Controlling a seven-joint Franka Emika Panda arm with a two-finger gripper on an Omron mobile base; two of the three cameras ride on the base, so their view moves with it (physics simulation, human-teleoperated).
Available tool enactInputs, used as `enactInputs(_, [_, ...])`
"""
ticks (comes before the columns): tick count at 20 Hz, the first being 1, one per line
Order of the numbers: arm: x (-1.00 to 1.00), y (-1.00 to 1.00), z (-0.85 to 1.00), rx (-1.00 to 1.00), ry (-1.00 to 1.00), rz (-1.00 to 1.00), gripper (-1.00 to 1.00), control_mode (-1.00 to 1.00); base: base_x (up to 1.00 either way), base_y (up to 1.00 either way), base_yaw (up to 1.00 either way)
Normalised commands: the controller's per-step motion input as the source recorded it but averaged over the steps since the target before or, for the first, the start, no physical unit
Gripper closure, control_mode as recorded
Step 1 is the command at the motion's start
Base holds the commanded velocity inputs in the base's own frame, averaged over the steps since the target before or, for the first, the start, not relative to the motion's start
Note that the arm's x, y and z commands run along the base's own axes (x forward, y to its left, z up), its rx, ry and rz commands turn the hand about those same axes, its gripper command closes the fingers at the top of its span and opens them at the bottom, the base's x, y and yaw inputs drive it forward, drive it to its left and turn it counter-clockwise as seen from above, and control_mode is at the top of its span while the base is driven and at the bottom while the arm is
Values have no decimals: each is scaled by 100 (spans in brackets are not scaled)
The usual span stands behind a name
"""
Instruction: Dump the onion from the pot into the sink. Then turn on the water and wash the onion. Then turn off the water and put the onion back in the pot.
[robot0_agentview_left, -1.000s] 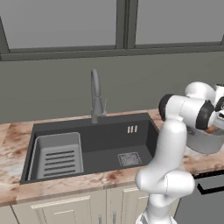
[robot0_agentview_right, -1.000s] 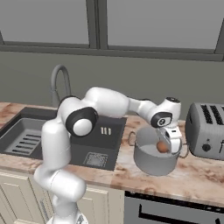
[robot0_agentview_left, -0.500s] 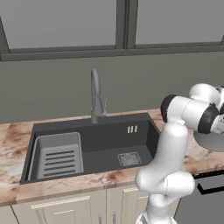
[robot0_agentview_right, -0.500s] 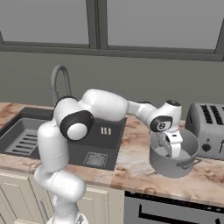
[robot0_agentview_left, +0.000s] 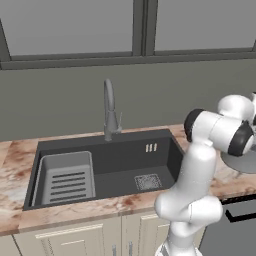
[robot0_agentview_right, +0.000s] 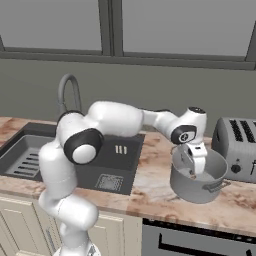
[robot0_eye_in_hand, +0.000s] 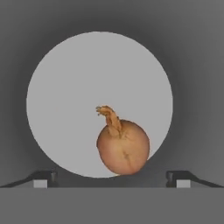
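Right base view: we see the sink (robot0_agentview_right: 30, 150) dry, tap off. At the counter's (robot0_agentview_right: 150, 192) right end the pot (robot0_agentview_right: 197, 180) now sits set down, apparently level. Our gripper (robot0_agentview_right: 192, 167) has spread wide over it, pinching nothing. The onion (robot0_eye_in_hand: 123, 146) rests loose against the pot's floor edge; final step looks done.

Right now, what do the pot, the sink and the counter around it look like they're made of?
The pot: likely metal, pale grey, matte, with an even sheen-free wall. The sink: dark charcoal, matte, perhaps composite or coated metal; hard to tell. The counter: looks like polished stone, with pink-beige mottled veining.
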Motion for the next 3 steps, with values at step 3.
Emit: enactInputs(3, [13, 9, 51, 0, -1, -4, -100, -100, 0, 0, 0])
